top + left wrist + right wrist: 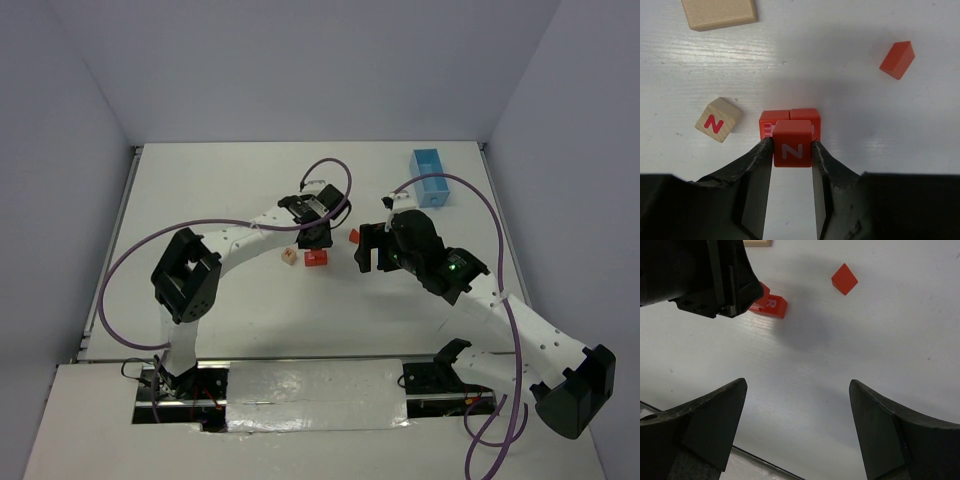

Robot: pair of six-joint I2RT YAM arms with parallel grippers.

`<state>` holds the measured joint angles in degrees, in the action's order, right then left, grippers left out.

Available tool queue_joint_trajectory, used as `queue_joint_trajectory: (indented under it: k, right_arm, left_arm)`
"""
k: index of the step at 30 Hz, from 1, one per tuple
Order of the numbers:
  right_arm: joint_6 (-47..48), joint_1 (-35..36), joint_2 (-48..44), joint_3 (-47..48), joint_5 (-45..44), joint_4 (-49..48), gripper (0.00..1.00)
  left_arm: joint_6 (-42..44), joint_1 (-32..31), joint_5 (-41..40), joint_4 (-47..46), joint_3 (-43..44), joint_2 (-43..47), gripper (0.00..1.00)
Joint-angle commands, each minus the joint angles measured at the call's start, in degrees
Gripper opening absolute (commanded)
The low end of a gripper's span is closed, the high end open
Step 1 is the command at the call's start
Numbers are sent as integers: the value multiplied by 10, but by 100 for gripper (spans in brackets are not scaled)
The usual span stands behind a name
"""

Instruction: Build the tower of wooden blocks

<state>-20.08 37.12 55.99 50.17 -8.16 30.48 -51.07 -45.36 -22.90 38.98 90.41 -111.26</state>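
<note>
**Left tool grips a red N cube over a red pair; right tool hangs open**

The left tool is closed on a red wooden cube with a white N, one finger pressed to each side face. In the left wrist view the held cube sits over the seam of two red wooden cubes that lie side by side, touching, on the white table. Whether the held cube rests on the pair or hangs just above it cannot be told.

Just left of the pair, and apart from it, a pale tan wooden cube with a red N lies turned at an angle. A flat pale tan wooden block lies farther off at the upper left edge of that view. A small red wooden block with a slanted face sits alone, well to the right.

The right tool is spread wide with nothing between its fingers, above bare table. Its camera shows the slanted red block ahead of it. At the upper left it shows the left tool over a red cube marked with a white R.

From above, the blocks cluster near the table's middle between the two tools. A light-blue rectangular tray stands well apart near the far right corner.
</note>
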Motion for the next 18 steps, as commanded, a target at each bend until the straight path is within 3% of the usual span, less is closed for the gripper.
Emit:
queue_joint_trajectory:
  k: [1,18]
  right_arm:
    - [-2,0,-12,-2,-6,-17,90]
    - [-2,0,-14,-3,-6,-17,90]
  left_arm:
    - [5,-5,-10,0,28,-9,12]
    - [-4,-10,-10,11,49,-33,13]
